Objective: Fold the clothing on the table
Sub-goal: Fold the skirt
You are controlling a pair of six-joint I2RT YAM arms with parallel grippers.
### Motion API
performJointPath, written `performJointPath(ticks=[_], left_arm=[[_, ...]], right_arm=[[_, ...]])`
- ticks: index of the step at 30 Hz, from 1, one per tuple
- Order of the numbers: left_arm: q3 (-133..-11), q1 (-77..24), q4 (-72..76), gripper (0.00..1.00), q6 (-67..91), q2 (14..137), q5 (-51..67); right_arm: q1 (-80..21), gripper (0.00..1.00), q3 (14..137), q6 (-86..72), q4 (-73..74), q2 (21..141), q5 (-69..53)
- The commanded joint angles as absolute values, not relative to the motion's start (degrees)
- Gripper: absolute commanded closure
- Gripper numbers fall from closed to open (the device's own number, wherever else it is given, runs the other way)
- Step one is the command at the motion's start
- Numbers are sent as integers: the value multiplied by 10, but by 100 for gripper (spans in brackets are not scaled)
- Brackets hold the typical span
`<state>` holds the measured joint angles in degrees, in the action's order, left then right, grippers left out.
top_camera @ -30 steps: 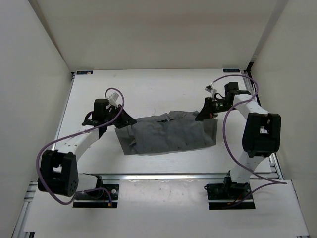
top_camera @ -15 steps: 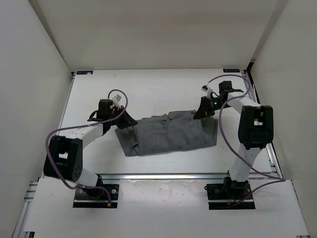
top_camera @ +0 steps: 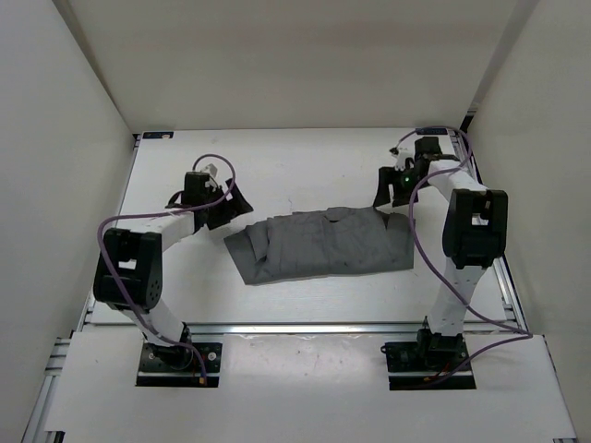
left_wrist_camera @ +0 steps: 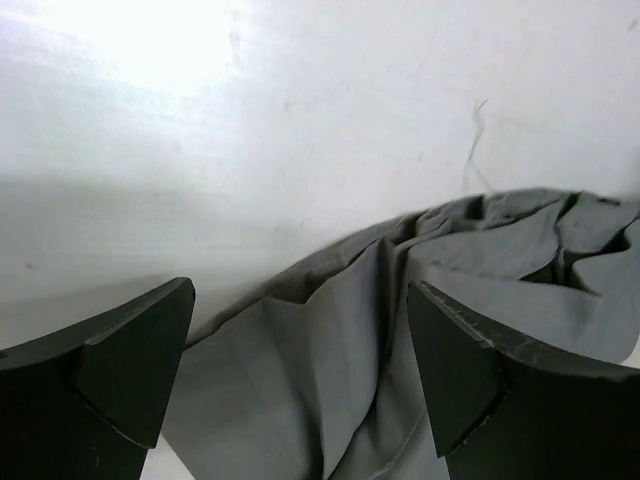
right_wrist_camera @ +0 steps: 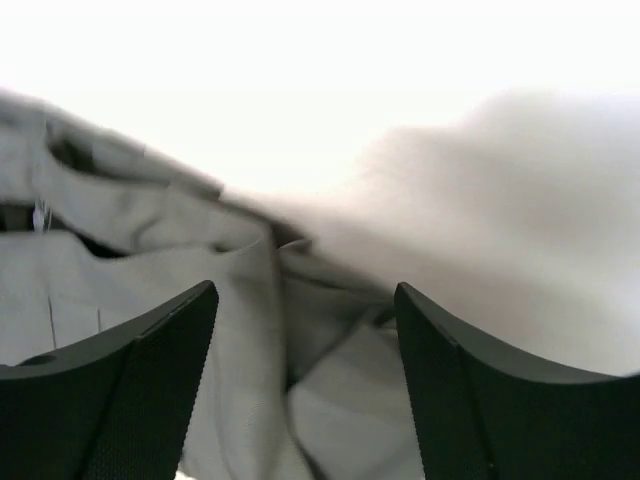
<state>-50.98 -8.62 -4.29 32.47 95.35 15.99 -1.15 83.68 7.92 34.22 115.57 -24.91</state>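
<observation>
The clothing is a grey garment lying folded in a wide strip across the middle of the white table. My left gripper hovers just off its far left corner, open and holding nothing. In the left wrist view the clothing lies rumpled beneath the spread left gripper. My right gripper sits at the far right corner, also open. The right wrist view shows the clothing under the right gripper, with no fabric pinched.
White walls close in the table on the left, back and right. A metal rail runs along the near edge by the arm bases. Purple cables loop off both arms.
Both grippers have opened and let go of the clothing's far edge. They have drawn back and apart, and the fabric has settled flatter on the table.
</observation>
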Motion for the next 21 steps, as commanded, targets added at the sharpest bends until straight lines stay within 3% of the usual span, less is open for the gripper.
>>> performJointPath(ticks=[1,5,8,10,12,17,21], left_arm=[[-542,-83,-29,1,307,885,116],[-559,-113,-58,1,285,872,166],[-585,-184,-118,2,237,874,176],[-578,-219,-140,1,227,882,189],[-565,-228,-145,1,230,890,215],[-556,-248,-143,1,220,907,200],[-570,-250,-136,1,222,932,192]], right_arm=[[18,22,911,69,338,1138,-188],[26,21,933,80,353,1112,-270],[19,40,936,135,402,1111,-395],[9,58,912,154,419,1113,-441],[6,64,873,152,413,1112,-460],[20,52,840,178,430,1107,-475],[35,70,842,231,474,1102,-565]])
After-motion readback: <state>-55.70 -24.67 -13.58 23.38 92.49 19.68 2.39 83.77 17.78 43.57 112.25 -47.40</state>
